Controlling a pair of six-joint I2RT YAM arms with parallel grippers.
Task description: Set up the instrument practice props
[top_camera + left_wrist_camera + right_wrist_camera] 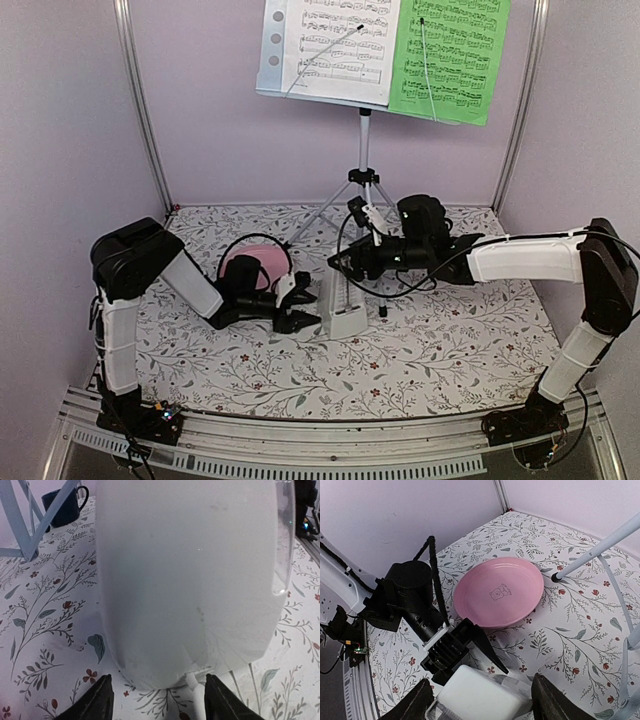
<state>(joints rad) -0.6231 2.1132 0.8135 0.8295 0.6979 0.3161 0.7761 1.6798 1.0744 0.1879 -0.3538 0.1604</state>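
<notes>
The white pyramid-shaped metronome (345, 305) stands mid-table and fills the left wrist view (190, 580). My left gripper (300, 308) is open low at its left side, fingertips (102, 690) just short of its base, its small white side knob between them. My right gripper (345, 268) hovers over it, open, and its fingers (417, 702) straddle the metronome's top (480, 695) without pressing on it. At the back, the pale perforated music stand (275, 50) on its silver tripod (362, 180) carries a white sheet (335, 45) and a green sheet (450, 55).
A pink plate (250, 265) lies just behind the left gripper, also in the right wrist view (497, 592). A dark blue mug (62, 505) sits beyond the tripod legs (20, 525). Frame posts stand at the back corners. The cloth is floral.
</notes>
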